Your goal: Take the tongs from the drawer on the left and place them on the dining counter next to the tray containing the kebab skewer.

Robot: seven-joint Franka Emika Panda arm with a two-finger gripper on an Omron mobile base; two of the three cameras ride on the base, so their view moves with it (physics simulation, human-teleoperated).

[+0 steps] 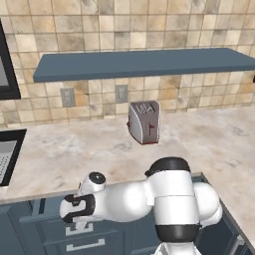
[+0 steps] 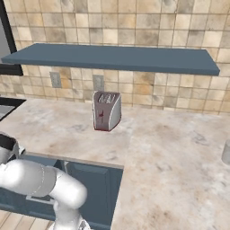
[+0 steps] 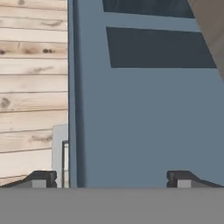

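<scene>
My gripper (image 3: 113,180) is open, its two dark fingertips (image 3: 41,179) wide apart with nothing between them. It hangs low in front of the slate-blue cabinet, close to a flat blue panel (image 3: 131,122). A short silver handle (image 3: 61,148) shows at that panel's left edge. In the left base view my hand (image 1: 77,208) sits just above the drawer (image 1: 52,221) and its silver bar handle (image 1: 79,229), below the counter's edge. The tongs are hidden. The dining counter, the tray and the kebab skewer are out of view.
A silver toaster (image 1: 144,122) stands on the beige marbled kitchen counter (image 1: 74,149) against the tiled wall, under a blue shelf (image 1: 144,62). A second drawer handle (image 1: 85,245) lies lower down. A stove edge (image 1: 7,154) is at the left. Wood floor (image 3: 33,87) lies beside the cabinet.
</scene>
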